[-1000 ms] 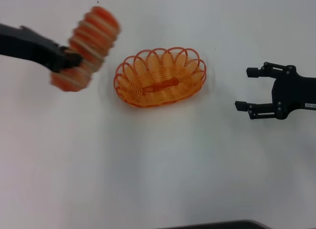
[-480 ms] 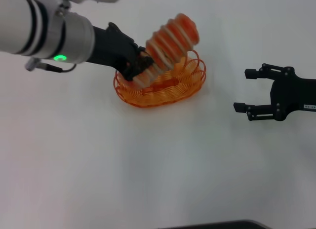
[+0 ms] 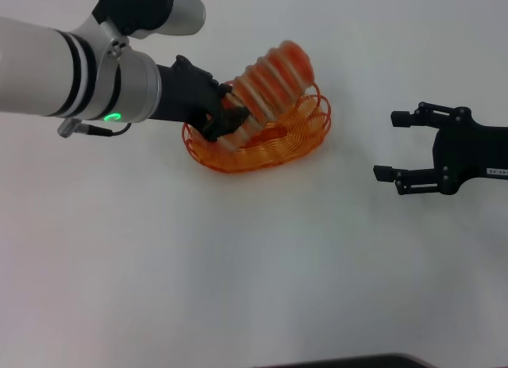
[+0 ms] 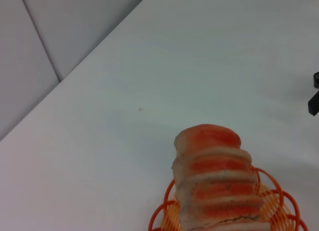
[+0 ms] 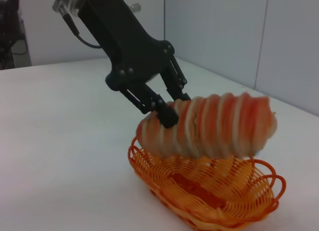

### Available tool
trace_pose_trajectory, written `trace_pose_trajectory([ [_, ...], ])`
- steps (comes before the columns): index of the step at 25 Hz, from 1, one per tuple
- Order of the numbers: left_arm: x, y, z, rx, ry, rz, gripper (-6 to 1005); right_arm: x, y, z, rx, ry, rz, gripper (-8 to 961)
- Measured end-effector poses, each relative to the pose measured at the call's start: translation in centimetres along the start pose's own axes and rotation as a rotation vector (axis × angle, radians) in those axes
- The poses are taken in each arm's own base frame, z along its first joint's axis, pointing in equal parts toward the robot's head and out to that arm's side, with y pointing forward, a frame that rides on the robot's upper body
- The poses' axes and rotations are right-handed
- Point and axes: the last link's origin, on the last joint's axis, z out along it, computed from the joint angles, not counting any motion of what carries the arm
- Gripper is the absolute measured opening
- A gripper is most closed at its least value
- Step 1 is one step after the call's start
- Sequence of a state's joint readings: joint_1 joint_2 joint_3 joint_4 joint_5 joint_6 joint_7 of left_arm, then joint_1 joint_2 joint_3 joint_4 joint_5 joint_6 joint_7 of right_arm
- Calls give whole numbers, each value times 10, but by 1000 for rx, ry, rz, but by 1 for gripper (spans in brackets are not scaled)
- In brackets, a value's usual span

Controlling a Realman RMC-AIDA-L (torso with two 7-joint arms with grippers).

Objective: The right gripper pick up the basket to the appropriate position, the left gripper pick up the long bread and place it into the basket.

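The left gripper (image 3: pixel 228 120), a black two-fingered claw on a silver-grey arm with a green glowing ring, is clamped on one end of the long bread (image 3: pixel 266 82), an elongated toy loaf with crosswise ridges striped orange-red and pale cream. In the right wrist view the fingers (image 5: pixel 164 114) pinch the loaf (image 5: pixel 209 126) near its end, and the loaf hangs roughly level just above the basket (image 5: pixel 209 196), not resting in it. From the head view the loaf slants from the claw toward one o'clock, its free end above the far rim. The basket (image 3: pixel 238 158), an oval orange one of looped wire-like plastic with a scalloped rim, sits on the white table (image 3: pixel 254 273) a little above and left of centre; the loaf and claw cover much of its interior. The left wrist view looks along the loaf (image 4: pixel 217 183) with the basket's rim (image 4: pixel 279 201) beneath it.

At three o'clock, well apart from the basket, the right gripper (image 3: pixel 389 146), a matching black claw, hangs over bare table with its fingers spread and nothing between them.
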State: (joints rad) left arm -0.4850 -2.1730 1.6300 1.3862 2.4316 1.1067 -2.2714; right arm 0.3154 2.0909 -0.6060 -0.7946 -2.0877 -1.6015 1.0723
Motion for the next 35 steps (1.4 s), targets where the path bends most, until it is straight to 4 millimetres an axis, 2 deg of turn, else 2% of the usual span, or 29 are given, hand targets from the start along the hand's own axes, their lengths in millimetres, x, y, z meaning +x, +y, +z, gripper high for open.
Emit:
trace_pose_trajectory([
  [3,-3,0,0,-6,-4,-13,190,0,0,0,0,0,-1,927],
  [8,-3,0,-3,-16,22,-45,419,-1,-1,0,1,0,-2,927],
  [10,-2,-2,-9,-19,67,-75,579,0,-1,0,2,1,-2,927],
  [11,-1,-5,-15,-19,107,-98,659,0,-1,0,3,1,-2,927],
  [16,-11,-21,-58,-29,380,-221,860,0,-1,0,5,-1,0,927],
  [19,-36,-27,-88,-69,547,-257,900,-1,-1,0,5,-5,0,927],
  [21,-67,-28,-104,-110,629,-286,927,-1,-1,0,5,-5,0,927],
  [23,-94,-26,-112,-127,672,-309,940,-1,-1,0,5,-7,0,927],
  [25,-133,-20,-119,-122,708,-327,939,-1,-1,0,6,-7,1,927],
  [28,-178,-7,-122,-112,675,-337,938,-1,-1,0,6,-8,0,927],
  [31,-210,6,-120,-129,580,-354,937,-1,-2,0,10,-6,-1,927],
  [35,-226,21,-108,-159,489,-363,937,0,-2,0,14,-3,-7,927],
])
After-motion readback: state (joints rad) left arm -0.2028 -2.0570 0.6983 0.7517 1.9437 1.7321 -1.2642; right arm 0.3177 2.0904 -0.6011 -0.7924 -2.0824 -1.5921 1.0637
